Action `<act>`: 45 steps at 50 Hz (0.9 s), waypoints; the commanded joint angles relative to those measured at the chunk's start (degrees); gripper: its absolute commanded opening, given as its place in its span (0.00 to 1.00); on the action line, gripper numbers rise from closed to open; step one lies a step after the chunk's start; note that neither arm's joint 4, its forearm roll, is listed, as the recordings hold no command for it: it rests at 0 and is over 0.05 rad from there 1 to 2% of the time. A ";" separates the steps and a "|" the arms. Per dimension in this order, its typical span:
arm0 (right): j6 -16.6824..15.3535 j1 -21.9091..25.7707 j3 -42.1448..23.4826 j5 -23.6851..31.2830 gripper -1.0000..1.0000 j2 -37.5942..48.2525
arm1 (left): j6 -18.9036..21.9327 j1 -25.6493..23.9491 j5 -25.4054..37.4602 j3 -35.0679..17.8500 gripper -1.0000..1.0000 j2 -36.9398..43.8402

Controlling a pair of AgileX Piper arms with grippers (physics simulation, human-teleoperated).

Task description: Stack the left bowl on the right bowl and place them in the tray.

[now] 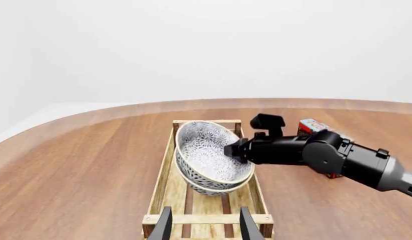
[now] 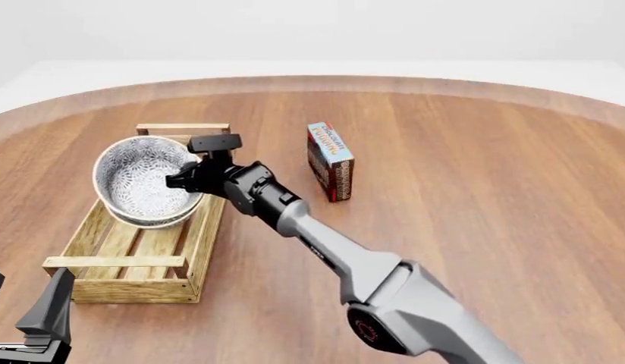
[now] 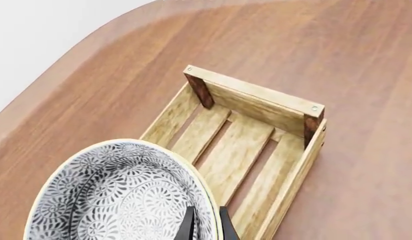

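Two patterned bowls are nested, the upper bowl (image 1: 204, 150) inside the lower bowl (image 1: 216, 190). The stack (image 2: 140, 180) is tilted over the far half of the light-wood tray (image 2: 120, 289). I cannot tell whether it touches the slats. My right gripper (image 2: 181, 180) is shut on the stack's right rim, one finger inside and one outside, as the right wrist view shows at the gripper (image 3: 206, 226) and bowl (image 3: 112, 200). My left gripper (image 1: 204, 225) is open with nothing in it. It hangs near the tray's near end, low at the front left (image 2: 24, 302).
A small red-and-blue carton (image 2: 330, 160) stands upright to the right of the tray, close behind the right arm (image 2: 323, 250). The arm slants across the table from the lower right. The tray's near half (image 1: 206, 210) shows bare slats. The table edge (image 2: 312, 80) curves at the back.
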 commanded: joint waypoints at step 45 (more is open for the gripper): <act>-1.36 1.24 -0.82 1.10 1.00 0.76 | 0.00 0.00 0.00 0.00 1.00 0.00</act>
